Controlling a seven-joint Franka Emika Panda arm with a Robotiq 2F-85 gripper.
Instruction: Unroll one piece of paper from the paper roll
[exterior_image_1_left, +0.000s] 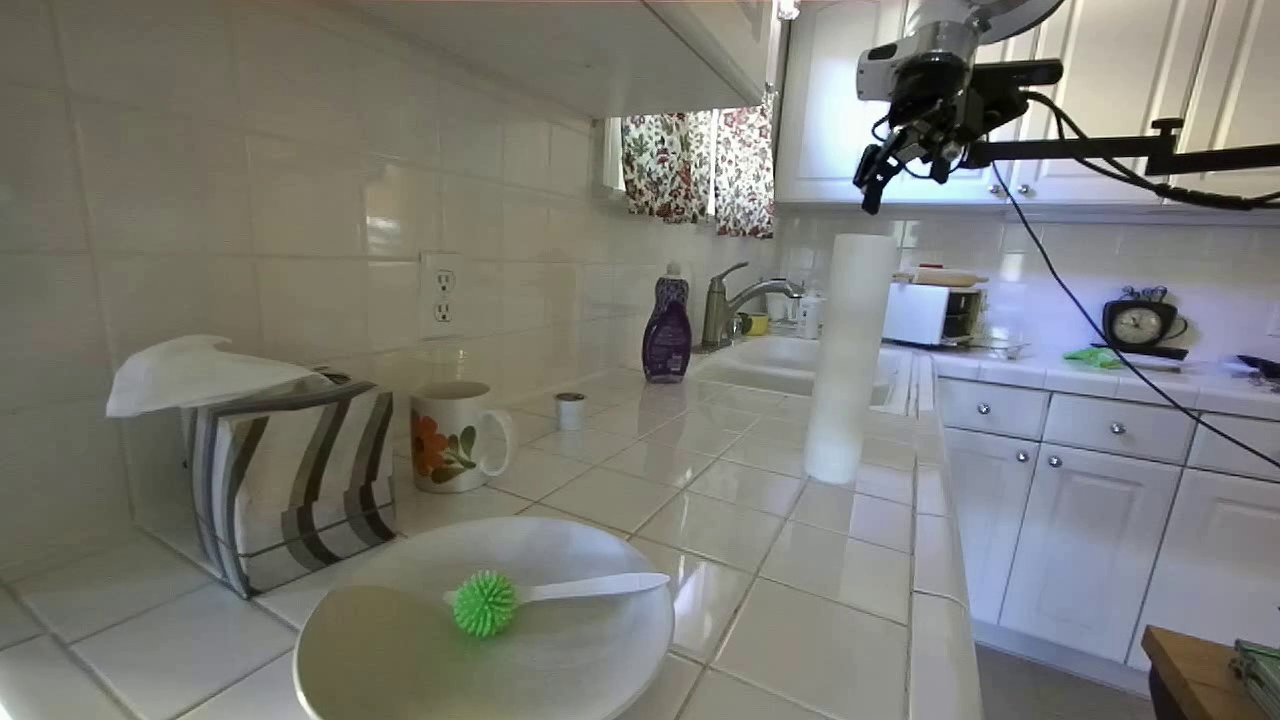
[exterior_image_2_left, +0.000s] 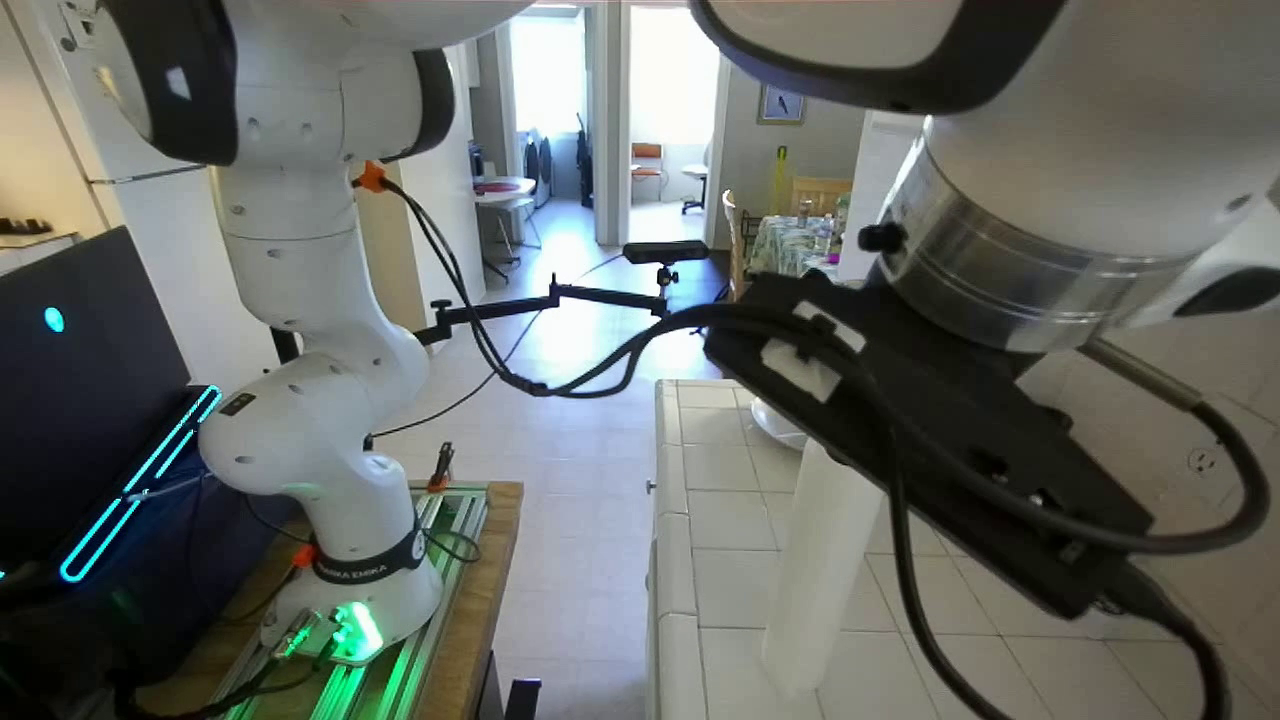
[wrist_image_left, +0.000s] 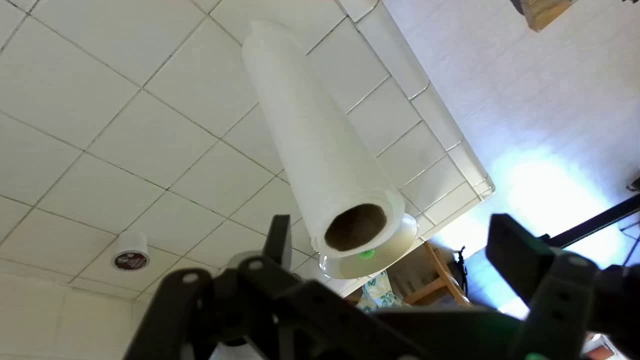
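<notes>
While the jaws hung spread with nothing between them, the roll (exterior_image_1_left: 849, 360) stood on the table (exterior_image_1_left: 720, 500), below and apart from them, long axis vertical and hollow top nearest, so unrolling probably called for a descent beside it.

Table (exterior_image_1_left: 820, 620) was white-tiled | paper roll (exterior_image_1_left: 850, 360) stood on end near its edge | round white bowl (exterior_image_1_left: 590, 660) sat near striped box (exterior_image_1_left: 310, 460) and flowered mug (exterior_image_1_left: 447, 440) | small white tub (exterior_image_1_left: 570, 412) stood between mug and purple bottle (exterior_image_1_left: 667, 340) | sink (exterior_image_1_left: 760, 375) was set in near the bottle
</notes>
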